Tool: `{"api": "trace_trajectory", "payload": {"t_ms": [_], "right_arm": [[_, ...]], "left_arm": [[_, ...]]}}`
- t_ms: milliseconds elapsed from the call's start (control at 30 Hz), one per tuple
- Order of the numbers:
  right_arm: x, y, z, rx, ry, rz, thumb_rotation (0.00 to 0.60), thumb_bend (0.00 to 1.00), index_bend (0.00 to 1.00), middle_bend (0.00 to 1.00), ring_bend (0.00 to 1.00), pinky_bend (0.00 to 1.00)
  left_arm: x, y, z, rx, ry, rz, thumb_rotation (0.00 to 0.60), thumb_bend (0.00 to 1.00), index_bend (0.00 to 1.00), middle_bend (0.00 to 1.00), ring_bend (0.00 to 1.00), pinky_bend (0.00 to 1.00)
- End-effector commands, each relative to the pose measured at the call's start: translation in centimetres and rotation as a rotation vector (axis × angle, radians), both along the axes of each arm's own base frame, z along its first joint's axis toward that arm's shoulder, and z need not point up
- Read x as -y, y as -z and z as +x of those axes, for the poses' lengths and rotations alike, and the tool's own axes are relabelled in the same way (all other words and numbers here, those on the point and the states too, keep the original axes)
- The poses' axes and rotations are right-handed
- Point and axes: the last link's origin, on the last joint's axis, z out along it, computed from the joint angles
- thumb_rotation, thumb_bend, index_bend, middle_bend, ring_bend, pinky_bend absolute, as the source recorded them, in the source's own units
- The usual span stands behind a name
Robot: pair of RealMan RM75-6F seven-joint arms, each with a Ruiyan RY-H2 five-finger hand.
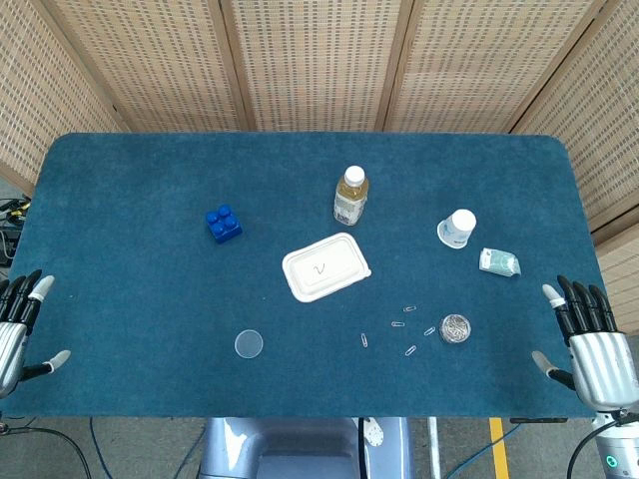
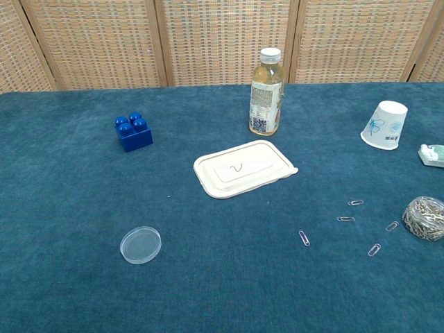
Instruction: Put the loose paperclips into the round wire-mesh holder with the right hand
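Head view: right robot hand (image 1: 597, 351) open, empty; thin paperclips (image 1: 410, 350) lie flat on surface (image 1: 130, 299), may slip its fingers beside holder (image 1: 455, 328).

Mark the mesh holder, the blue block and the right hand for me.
mesh holder (image 1: 455, 328), head view, middle of its filled top.
blue block (image 2: 134, 132), chest view, centre of the block.
right hand (image 1: 591, 349), head view, back of the hand.

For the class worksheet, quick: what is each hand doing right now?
Left hand: open, holding nothing, at the table's edge.
Right hand: open, holding nothing, away from the paperclips.
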Motion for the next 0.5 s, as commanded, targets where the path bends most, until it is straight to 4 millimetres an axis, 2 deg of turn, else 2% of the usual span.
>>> {"api": "trace_trajectory", "payload": {"t_ms": [33,200,333,433,500], "right_arm": [[0.0,0.0,0.0,-0.002,0.001,0.004,0.600,0.00,0.05,0.00,0.00,0.00],[0.0,0.6,0.1,-0.008,-0.001,0.040,0.600,0.00,0.05,0.00,0.00,0.00],[0.9,1.5,1.3,0.012,-0.048,0.105,0.600,0.00,0.05,0.00,0.00,0.00],[2.1,2.2,2.6,0.006,-0.102,0.181,0.600,0.01,0.11,0.00,0.00,0.00],[3.2,3.0,3.9,0.007,-0.145,0.249,0.600,0.07,0.19,0.00,0.00,0.00]], "left_arm": [[0.0,0.0,0.0,-0.002,0.000,0.000,0.600,0.00,0.00,0.00,0.00,0.00],[-0.1,0.2,-0.1,-0.005,-0.006,-0.006,0.600,0.00,0.00,0.00,0.00,0.00],[-0.2,0.1,0.0,-0.001,-0.004,0.002,0.600,0.00,0.00,0.00,0.00,0.00],[-0.4,0.1,0.1,0.000,-0.001,0.004,0.600,0.00,0.00,0.00,0.00,0.00],[-0.5,0.2,0.1,0.000,0.000,0.005,0.600,0.00,0.00,0.00,0.00,0.00]]}}
